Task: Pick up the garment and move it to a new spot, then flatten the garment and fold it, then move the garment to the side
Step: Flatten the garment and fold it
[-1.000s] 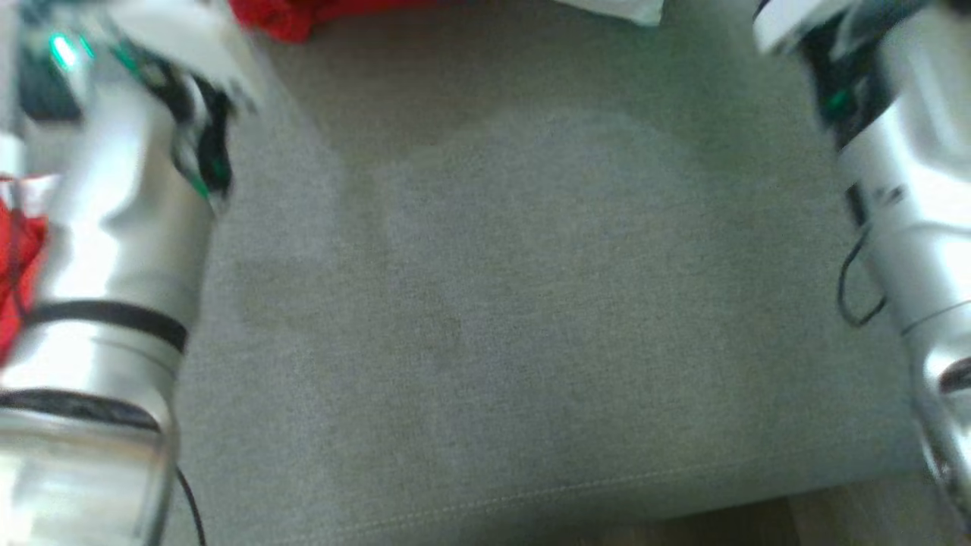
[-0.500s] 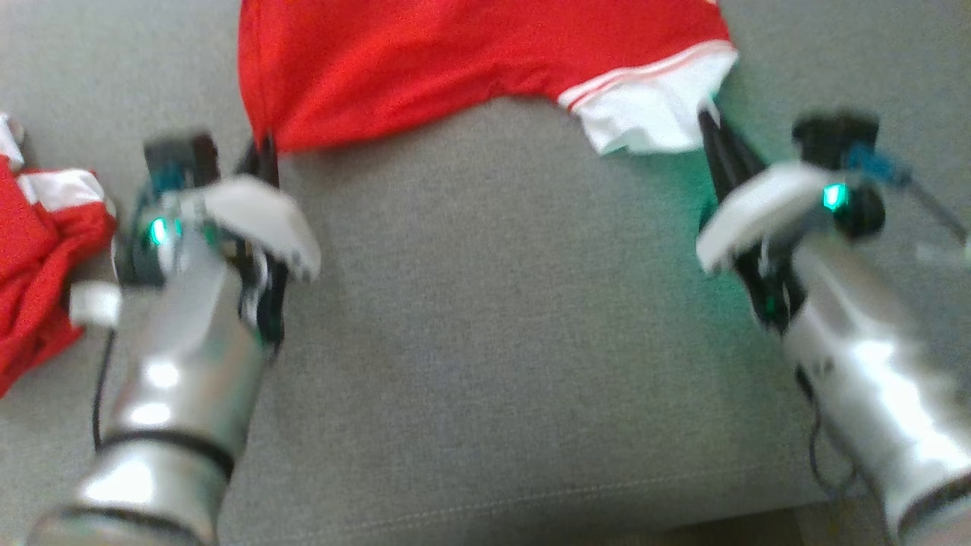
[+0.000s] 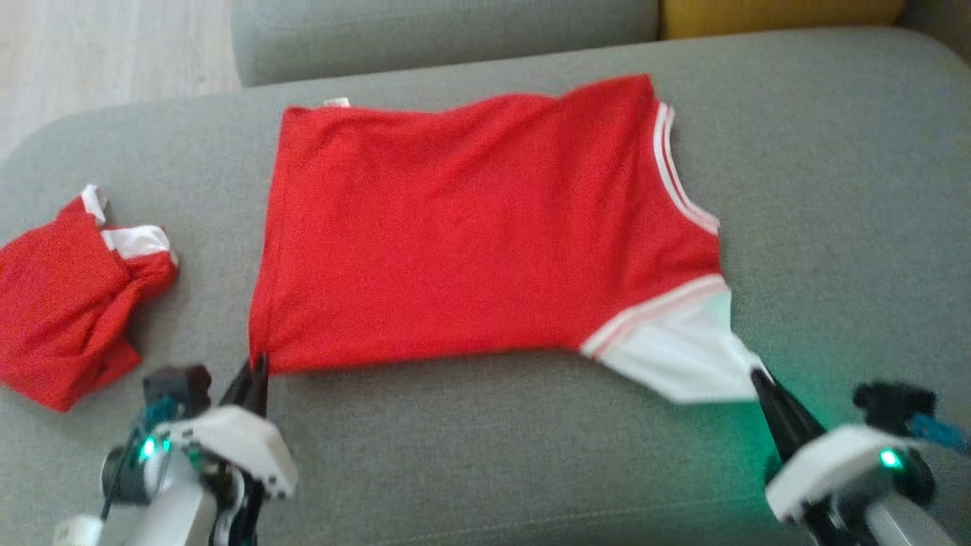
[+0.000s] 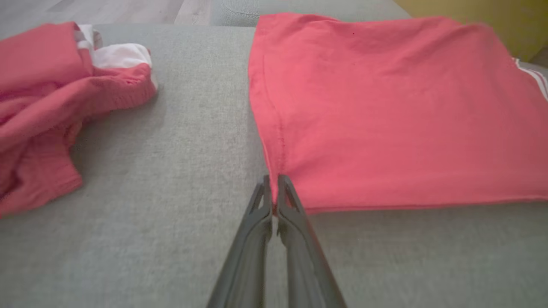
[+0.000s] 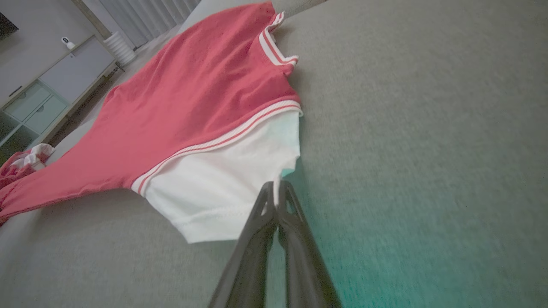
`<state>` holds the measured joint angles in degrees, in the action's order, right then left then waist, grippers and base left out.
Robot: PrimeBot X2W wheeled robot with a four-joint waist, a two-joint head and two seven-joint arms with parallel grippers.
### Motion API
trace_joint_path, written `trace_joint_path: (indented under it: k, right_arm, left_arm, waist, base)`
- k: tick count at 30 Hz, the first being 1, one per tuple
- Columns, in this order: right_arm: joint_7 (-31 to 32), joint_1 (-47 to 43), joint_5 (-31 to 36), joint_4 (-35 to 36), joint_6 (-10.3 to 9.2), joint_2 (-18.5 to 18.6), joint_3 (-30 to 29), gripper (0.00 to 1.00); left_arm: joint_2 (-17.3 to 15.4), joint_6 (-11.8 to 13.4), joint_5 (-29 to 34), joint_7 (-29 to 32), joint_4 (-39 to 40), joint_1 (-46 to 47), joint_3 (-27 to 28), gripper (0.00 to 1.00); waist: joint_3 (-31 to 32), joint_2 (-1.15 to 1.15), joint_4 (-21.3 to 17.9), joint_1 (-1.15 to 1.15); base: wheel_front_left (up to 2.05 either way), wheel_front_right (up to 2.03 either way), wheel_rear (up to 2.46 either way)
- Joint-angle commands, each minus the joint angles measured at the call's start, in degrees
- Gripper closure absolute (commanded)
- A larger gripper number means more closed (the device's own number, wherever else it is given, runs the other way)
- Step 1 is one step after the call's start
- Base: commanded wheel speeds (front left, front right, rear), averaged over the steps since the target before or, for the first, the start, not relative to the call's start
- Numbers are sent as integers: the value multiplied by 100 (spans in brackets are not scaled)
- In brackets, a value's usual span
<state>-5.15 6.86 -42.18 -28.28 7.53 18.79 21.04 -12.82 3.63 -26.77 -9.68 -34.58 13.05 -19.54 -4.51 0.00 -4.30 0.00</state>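
The garment [image 3: 470, 227] is a red shirt with white sleeves and striped trim, spread flat on the grey couch seat [image 3: 485, 455]. My left gripper [image 3: 260, 362] is shut on its near left hem corner; the left wrist view shows the red cloth [image 4: 385, 107] pinched at the tips of that gripper [image 4: 274, 182]. My right gripper [image 3: 758, 375] is shut on the edge of the white sleeve [image 3: 686, 356] at the near right. In the right wrist view the sleeve [image 5: 222, 179] meets the closed tips of the right gripper [image 5: 277, 185].
A second red and white garment [image 3: 64, 303] lies crumpled at the seat's left edge, also in the left wrist view [image 4: 51, 107]. A grey back cushion [image 3: 440, 30] and a yellow cushion [image 3: 781, 11] run along the far side. Wood floor [image 3: 98, 45] shows at top left.
The head camera has tilted up, so the whole shirt and the couch back now show. Both grippers still grip the shirt's near edge, now at the view's bottom.
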Motion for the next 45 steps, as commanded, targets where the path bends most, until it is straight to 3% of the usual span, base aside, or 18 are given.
trace_joint_path:
  k: [1, 4, 9, 13, 16, 20, 26, 31, 37, 41, 42, 43, 45]
  right_arm:
    - [294, -392, 202, 544, -4, 99, -300, 100]
    - [1078, -1162, 638, 1469, -4, -132, -1024, 100]
    - [2413, -2123, 1475, 3204, -4, -819, -1905, 100]
    - [3183, -2383, 1830, 4113, -4, -1206, -2226, 100]
    - [3579, -2199, 1939, 4327, -4, -1309, -2319, 100]
    - [3894, -1837, 1955, 4214, -4, -1342, -2356, 100]
    - [4324, -841, 1856, 3475, -4, -1139, -2256, 100]
    - [4176, 296, 1634, 2618, -4, -825, -2054, 100]
    - [3525, 1413, 1305, 1595, -4, -582, -1678, 100]
    - [3013, 1878, 1059, 1043, -4, -481, -1295, 100]
    - [2839, 1958, 1000, 920, -4, -474, -1231, 86]
    - [2679, 2012, 969, 797, -4, -462, -1148, 0]
    - [2144, 2093, 926, 665, -4, -466, -1078, 0]
  left_arm:
    - [-284, 160, -6, 237, 602, -245, 216, 100]
    - [-452, 467, -20, 822, 1706, -910, 181, 100]
    - [-718, 986, -24, 1686, 3371, -1785, 180, 100]
    - [-870, 1171, -24, 2233, 4131, -1983, 136, 100]
    - [-956, 1174, -81, 2619, 4344, -1876, 97, 100]
    - [-1036, 1060, -247, 3085, 4293, -1601, 57, 100]
    - [-1174, 686, -873, 4165, 3678, -794, 98, 100]
    - [-1158, 350, -1305, 4639, 3059, 90, 198, 100]
    - [-1086, 140, -1525, 4588, 2283, 965, 408, 100]
    - [-996, -10, -1517, 4221, 1869, 1285, 476, 100]
    - [-935, -37, -1524, 4103, 1760, 1323, 485, 11]
    - [-887, -91, -1516, 4001, 1655, 1336, 464, 0]
    - [-795, -139, -1486, 3742, 1493, 1301, 454, 0]
  waist:
    - [97, 0, 31, 0]
    - [136, 0, 39, 0]
    - [130, 0, 18, 0]
    - [58, 0, 30, 0]
    - [-22, 0, 4, 0]
    - [-114, 0, 5, 0]
    - [-363, 0, 8, 0]
    - [-666, 0, 31, 0]
    - [-953, 0, 62, 0]
    - [-1086, 0, 65, 0]
    - [-1119, 0, 74, 0]
    - [-1135, 0, 79, 0]
    - [-1164, 0, 80, 0]
  base:
    - [0, 0, 0]
    - [0, 0, 0]
    - [0, 0, 0]
    - [0, 0, 0]
    - [0, 0, 0]
    - [0, 0, 0]
    - [0, 0, 0]
    - [0, 0, 0]
    - [0, 0, 0]
    - [0, 0, 0]
    - [0, 0, 0]
    - [0, 0, 0]
    - [0, 0, 0]
